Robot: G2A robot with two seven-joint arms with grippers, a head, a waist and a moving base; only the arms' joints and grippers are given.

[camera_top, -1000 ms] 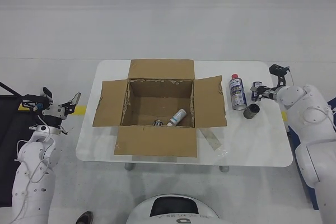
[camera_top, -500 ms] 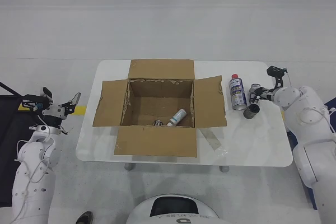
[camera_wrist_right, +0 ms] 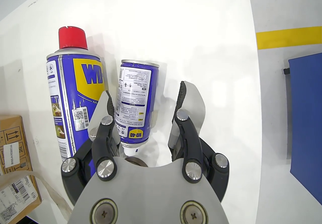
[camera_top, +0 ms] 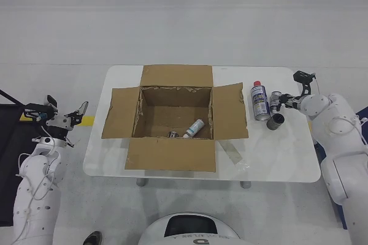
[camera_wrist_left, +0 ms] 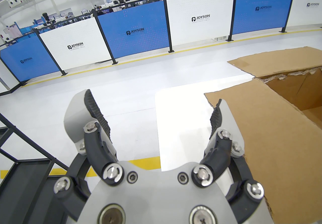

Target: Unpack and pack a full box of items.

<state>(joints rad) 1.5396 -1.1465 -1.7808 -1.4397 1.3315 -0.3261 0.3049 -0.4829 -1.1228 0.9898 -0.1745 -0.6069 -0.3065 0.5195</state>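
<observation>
Two spray cans, the large can (camera_wrist_right: 73,89) and the small can (camera_wrist_right: 135,99), sat close together near the right end of the table (camera_top: 282,159), beside the open cardboard box (camera_top: 172,153) at its middle. The right gripper (camera_wrist_right: 145,90) had its jaws spread about the small can, one finger just beside it, gripping nothing. Off the table's left side, the left gripper (camera_wrist_left: 153,99) hung wide open and empty.

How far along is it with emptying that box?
Partly unpacked. Done: a tall spray can, a small can and a dark roll sit on the table beside the box. In hand: the right pincer is open around the small can. Still to do: a white bottle and a small dark item in the box, then the repacking.
</observation>
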